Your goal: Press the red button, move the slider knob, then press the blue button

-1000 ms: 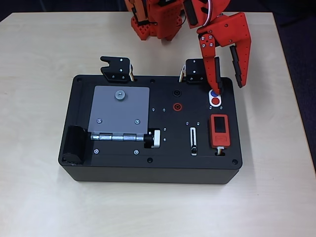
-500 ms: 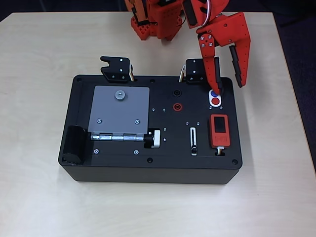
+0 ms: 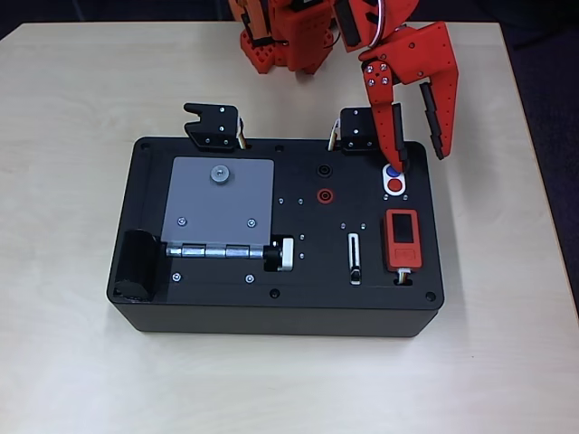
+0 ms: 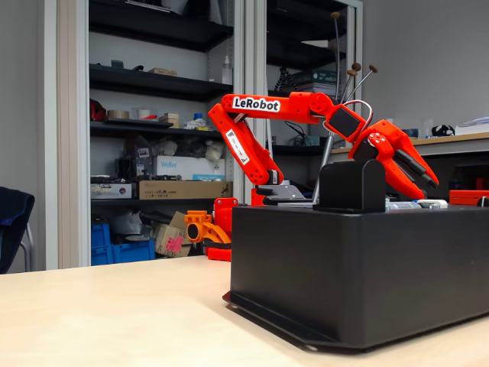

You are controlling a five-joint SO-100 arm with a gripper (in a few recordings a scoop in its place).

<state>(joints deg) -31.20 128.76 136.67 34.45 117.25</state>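
Observation:
On the black box [image 3: 226, 307], the blue button [image 3: 390, 174] and the red button [image 3: 395, 187] share a white oval surround near the back right. The slider knob [image 3: 355, 272] is a dark stub at the near end of its white-rimmed slot [image 3: 354, 249]. My red gripper [image 3: 419, 161] is open above the box's back right corner. Its left fingertip [image 3: 398, 165] lies at the blue button's right edge; I cannot tell whether it touches. The other finger hangs beyond the box's right side. The fixed view shows the gripper [image 4: 425, 180] angled down over the box top.
A red rectangular device with a black screen [image 3: 403, 239] lies just in front of the buttons. A red ring socket [image 3: 324, 193], a grey hinged plate [image 3: 218, 199], a white-and-black knob [image 3: 282, 254] and two black brackets [image 3: 215, 126] also sit on the box. The arm's base [image 3: 280, 36] stands behind.

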